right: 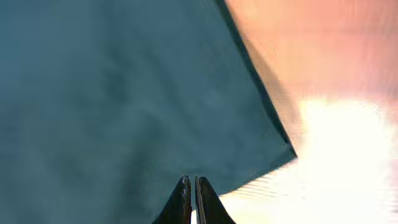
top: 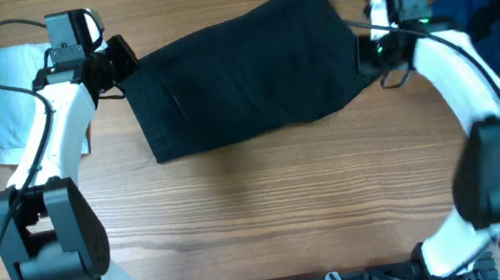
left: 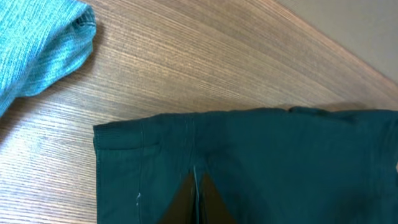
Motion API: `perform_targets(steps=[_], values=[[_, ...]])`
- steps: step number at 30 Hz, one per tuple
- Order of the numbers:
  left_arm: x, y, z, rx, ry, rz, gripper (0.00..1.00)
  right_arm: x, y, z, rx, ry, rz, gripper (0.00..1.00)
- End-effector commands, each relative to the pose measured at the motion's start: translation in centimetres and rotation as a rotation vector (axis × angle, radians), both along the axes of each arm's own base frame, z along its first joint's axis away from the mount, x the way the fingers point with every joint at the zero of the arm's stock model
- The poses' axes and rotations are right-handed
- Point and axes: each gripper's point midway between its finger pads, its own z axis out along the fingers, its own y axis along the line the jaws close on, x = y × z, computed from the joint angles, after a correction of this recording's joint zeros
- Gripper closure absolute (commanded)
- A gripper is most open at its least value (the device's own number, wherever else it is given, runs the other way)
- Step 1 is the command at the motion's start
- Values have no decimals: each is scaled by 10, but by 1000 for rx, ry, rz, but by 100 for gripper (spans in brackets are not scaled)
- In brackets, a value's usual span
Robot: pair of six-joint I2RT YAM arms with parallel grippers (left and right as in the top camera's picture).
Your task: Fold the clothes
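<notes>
The shorts (top: 241, 69) lie spread flat on the table (top: 270, 215), across its far middle, tilted so their right end sits farther back than their left. The cloth is mostly smooth, with a seam running along the left edge.

The left gripper (top: 119, 65) sits at the shorts' left edge; in its wrist view the fingers (left: 205, 202) are pressed together well above the table, a thin crease running up from their tips. The right gripper (top: 367, 55) sits at the right edge, its fingers (right: 184, 196) also pressed together, just at the hem near a corner. Whether either has cloth caught between its tips cannot be told.

A denim piece (top: 2, 95) lies crumpled at the far left, beside the left arm and apart from the shorts. Blue garments (top: 493, 2) are heaped at the far right, behind the right arm
</notes>
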Motion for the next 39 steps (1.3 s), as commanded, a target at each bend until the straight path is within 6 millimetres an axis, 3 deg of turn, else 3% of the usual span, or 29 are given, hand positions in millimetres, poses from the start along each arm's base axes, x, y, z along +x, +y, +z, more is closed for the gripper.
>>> perform_targets(steps=[1, 5, 9, 11, 19, 21, 22, 25, 28, 29, 30, 33, 34, 36, 39], values=[[-1, 3, -12, 21, 33, 12, 96, -5, 54, 76, 187, -179, 234, 96], [1, 4, -53, 24, 107, 14, 96, -21, 88, 60, 256, -132, 370, 95], [8, 4, -92, 23, 142, 14, 96, -46, 114, 9, 247, 6, 464, 95], [11, 4, -94, 24, 133, 14, 96, -53, 116, -8, 230, 50, 473, 95], [20, 15, -91, 70, 93, 49, 96, -97, 105, -116, 208, 339, 411, 96], [25, 15, -78, 73, 63, 47, 96, -100, 104, -127, 211, 369, 399, 96], [27, 15, -69, 73, 50, 47, 96, -99, 104, -127, 212, 368, 393, 96], [26, 15, -16, 73, -13, 50, 96, -95, 106, -116, 218, 349, 388, 96], [11, 22, 39, 59, -60, 129, 95, -87, 107, -88, 216, 305, 393, 96], [2, 25, 52, 47, -61, 159, 81, -82, 108, -74, 216, 277, 390, 96], [-6, 27, 59, 35, -52, 177, 75, -79, 108, -63, 222, 256, 373, 96], [-38, 23, 62, -5, 42, 183, 66, -71, 109, -31, 234, 183, 340, 96], [-48, 19, 56, -18, 92, 171, 54, -69, 110, -22, 235, 154, 344, 95], [-81, 12, 30, -28, 265, 152, 41, -65, 110, 0, 233, 87, 352, 92], [-114, 10, 2, -24, 449, 149, 28, -62, 110, 6, 229, 63, 353, 91]])
